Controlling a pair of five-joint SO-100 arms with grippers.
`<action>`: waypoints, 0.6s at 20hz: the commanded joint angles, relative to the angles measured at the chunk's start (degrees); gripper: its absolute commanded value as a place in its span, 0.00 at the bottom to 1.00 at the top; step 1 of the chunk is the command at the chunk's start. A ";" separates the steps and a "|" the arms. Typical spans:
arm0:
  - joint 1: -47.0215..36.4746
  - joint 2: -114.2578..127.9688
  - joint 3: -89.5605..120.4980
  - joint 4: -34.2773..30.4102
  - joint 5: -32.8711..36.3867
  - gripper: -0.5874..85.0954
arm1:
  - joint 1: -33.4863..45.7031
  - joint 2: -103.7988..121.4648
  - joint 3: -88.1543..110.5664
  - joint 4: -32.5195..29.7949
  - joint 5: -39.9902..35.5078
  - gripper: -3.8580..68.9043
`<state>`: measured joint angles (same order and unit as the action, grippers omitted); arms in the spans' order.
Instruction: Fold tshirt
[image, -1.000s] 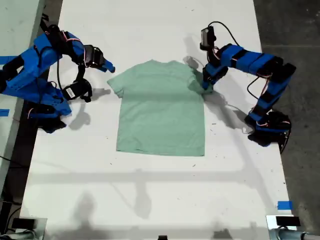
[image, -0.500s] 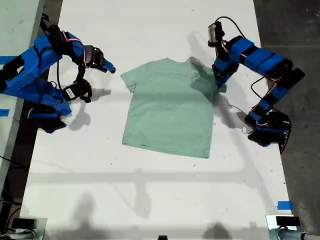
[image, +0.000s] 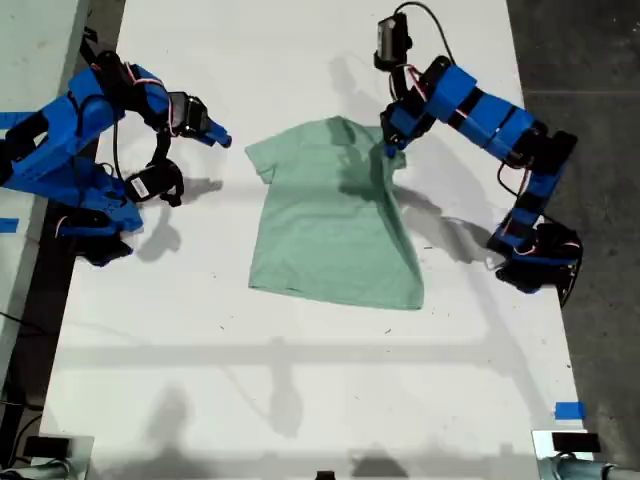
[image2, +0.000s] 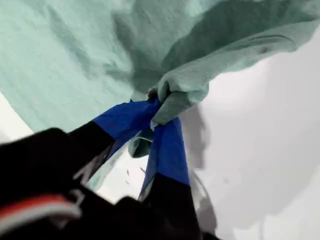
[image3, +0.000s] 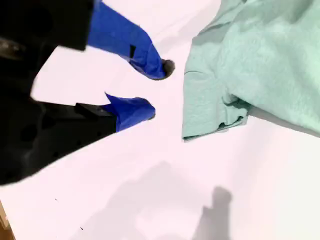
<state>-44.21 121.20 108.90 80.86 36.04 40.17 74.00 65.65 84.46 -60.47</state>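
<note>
Cloth is on the move. Starting at the exterior view's left, my second gripper (image: 222, 139) hangs with its jaws apart and nothing between them, just beside the near sleeve (image3: 212, 112), and it sits just where it was a second ago. The tshirt (image: 330, 225) lies in the middle of the white table (image: 300, 400), no longer square: its lower hem has skewed toward the exterior view's lower right. At the upper right of that view, my first gripper (image: 390, 148) is clamped on a bunched fold of the far sleeve (image2: 182, 95), which it has lifted and carried inward over the body, so the shirt's right edge now runs as a diagonal crease. That looks to me like the first side fold under way, not yet laid flat.
</note>
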 joint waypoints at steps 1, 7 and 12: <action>0.79 0.35 -1.05 -0.97 -0.26 0.13 | -3.87 -7.21 -10.37 -3.87 3.52 0.06; 0.70 0.18 -0.97 -0.70 -0.26 0.17 | -8.35 -20.30 -21.97 -4.66 5.01 0.50; -0.18 0.18 -1.23 0.18 -0.26 0.22 | -5.36 -6.33 -19.16 7.82 2.46 0.42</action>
<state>-44.21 121.11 108.90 80.77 36.04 33.57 56.78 47.72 88.33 -56.69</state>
